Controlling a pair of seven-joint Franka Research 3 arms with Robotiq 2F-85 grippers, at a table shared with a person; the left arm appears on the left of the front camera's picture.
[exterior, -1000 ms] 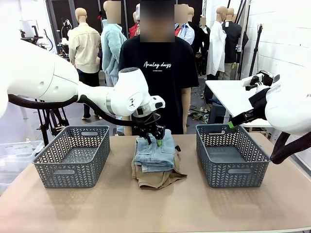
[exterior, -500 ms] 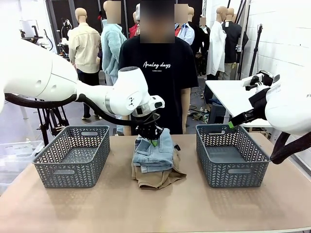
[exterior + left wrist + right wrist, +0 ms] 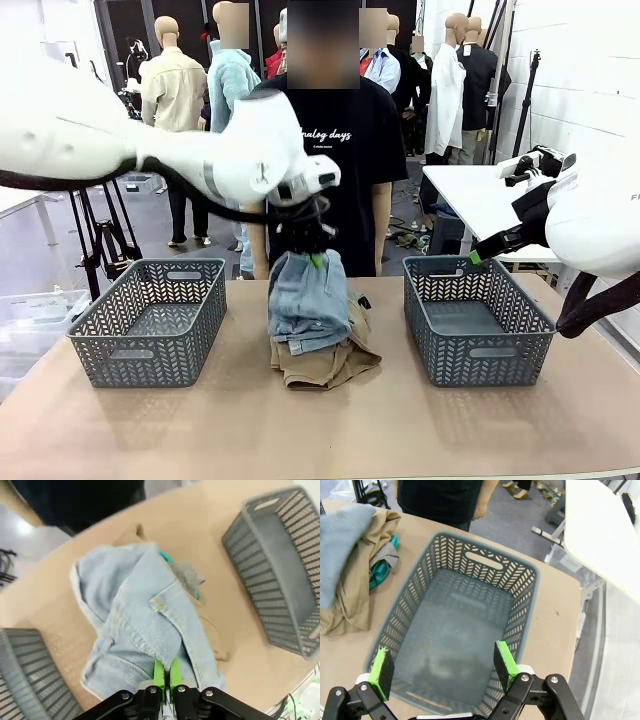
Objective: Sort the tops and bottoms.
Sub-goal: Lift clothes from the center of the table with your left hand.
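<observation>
The sorting looked to be at its first pick, as I judged it; the left gripper (image 3: 166,667) was clamped tight on a fold of the jeans (image 3: 305,305), its green pads pressed together with denim between them; the jeans hung from it in a slack bundle over the middle of the worktop (image 3: 300,440), between the left basket (image 3: 150,345) and the right basket (image 3: 480,350); whether their lower edge rested on the pile beneath I could not tell; under them lay the tan top (image 3: 325,368), with the teal top (image 3: 380,572) and the grey top (image 3: 182,575) peeping out of its folds; neither basket held anything that I could see; the right gripper (image 3: 442,662) hung above the right basket with its fingers spread wide and nothing between them; the next move, to my mind, called for getting the trailing denim clear of the tops so that none was dragged along, then carrying it over a basket rim and letting go; which basket was meant for bottoms nothing told me; the jeans were pale, faded blue, thick, with stitched seams, bunched and drooping heavily from that one pinch
</observation>
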